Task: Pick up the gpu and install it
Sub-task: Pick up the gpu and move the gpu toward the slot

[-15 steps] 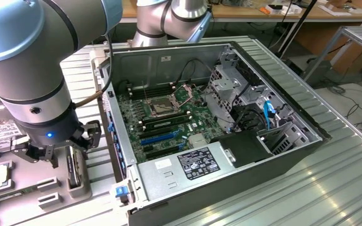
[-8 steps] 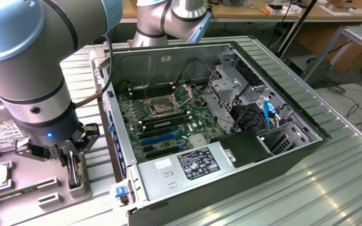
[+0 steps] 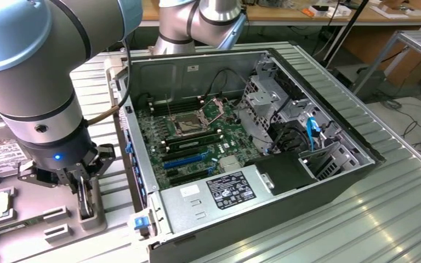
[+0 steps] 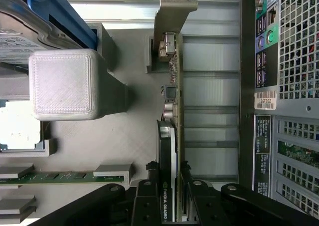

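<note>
**Gripper closed on gpu in its stand**

In the exterior view, the gripper (image 3: pixel 81 183) is seen lowered over a grey tray (image 3: pixel 57 219) at that view's left, just beside the open case (image 3: pixel 342 164). The gpu (image 3: pixel 85 201) is held upright on its edge in a slot of the tray, directly under the gripper and outside the case. The board (image 3: pixel 195 137) inside the case is exposed, with dark and blue slots visible across it.

In the wrist view, the gpu (image 4: pixel 168 136) is seen edge-on, with the gripper (image 4: pixel 168 186) straddling it. The black fingers (image 4: pixel 149 193) are set one on each face of the card and appear pressed against it, so the card is taken as clamped. A white NVIDIA label can be read on the card's edge between the fingers. The silver bracket (image 4: pixel 174 11) is found at the end of the card away from the gripper. The bare tray (image 4: pixel 124 136) lies to one side of the card, where a grey block (image 4: pixel 62 84), a labelled drive (image 4: pixel 20 41) and a green stick (image 4: pixel 65 176) are seated. The perforated rear of the case (image 4: pixel 294 61) is seen on the other side of the card.
</note>
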You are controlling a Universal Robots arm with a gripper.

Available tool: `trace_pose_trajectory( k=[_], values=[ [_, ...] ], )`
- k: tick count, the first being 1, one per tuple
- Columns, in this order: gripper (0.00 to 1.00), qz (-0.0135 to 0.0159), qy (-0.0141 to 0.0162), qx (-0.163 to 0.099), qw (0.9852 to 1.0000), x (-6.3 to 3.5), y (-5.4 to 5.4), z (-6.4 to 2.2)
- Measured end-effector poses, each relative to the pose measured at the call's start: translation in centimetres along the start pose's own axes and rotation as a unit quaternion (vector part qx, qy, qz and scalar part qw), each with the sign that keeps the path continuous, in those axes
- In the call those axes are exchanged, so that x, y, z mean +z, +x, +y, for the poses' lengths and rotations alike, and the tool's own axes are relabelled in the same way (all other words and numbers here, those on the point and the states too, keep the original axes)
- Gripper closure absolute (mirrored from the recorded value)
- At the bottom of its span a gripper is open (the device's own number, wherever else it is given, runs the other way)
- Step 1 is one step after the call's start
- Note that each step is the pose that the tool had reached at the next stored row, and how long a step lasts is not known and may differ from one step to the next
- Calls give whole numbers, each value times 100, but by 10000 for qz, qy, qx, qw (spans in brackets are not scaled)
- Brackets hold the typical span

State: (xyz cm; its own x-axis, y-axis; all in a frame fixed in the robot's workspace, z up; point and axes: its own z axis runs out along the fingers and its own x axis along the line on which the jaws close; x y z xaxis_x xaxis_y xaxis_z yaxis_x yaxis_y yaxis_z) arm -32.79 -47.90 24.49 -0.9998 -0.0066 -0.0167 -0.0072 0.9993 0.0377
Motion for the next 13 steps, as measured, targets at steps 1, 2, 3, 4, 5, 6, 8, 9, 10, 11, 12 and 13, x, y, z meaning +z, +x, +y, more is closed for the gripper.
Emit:
trace_pose_trajectory(
  k=[1,2,3,4,5,6,8,9,10,11,12,13],
  values=[
    [73,0,0,0,10000,0,0,0],
    [73,0,0,0,10000,0,0,0],
    [73,0,0,0,10000,0,0,0],
    [73,0,0,0,10000,0,0,0],
    [73,0,0,0,10000,0,0,0],
    [73,0,0,0,10000,0,0,0],
    [73,0,0,0,10000,0,0,0],
    [73,0,0,0,10000,0,0,0],
    [73,0,0,0,10000,0,0,0],
    [73,0,0,0,10000,0,0,0],
    [73,0,0,0,10000,0,0,0],
    [73,0,0,0,10000,0,0,0]
  ],
)
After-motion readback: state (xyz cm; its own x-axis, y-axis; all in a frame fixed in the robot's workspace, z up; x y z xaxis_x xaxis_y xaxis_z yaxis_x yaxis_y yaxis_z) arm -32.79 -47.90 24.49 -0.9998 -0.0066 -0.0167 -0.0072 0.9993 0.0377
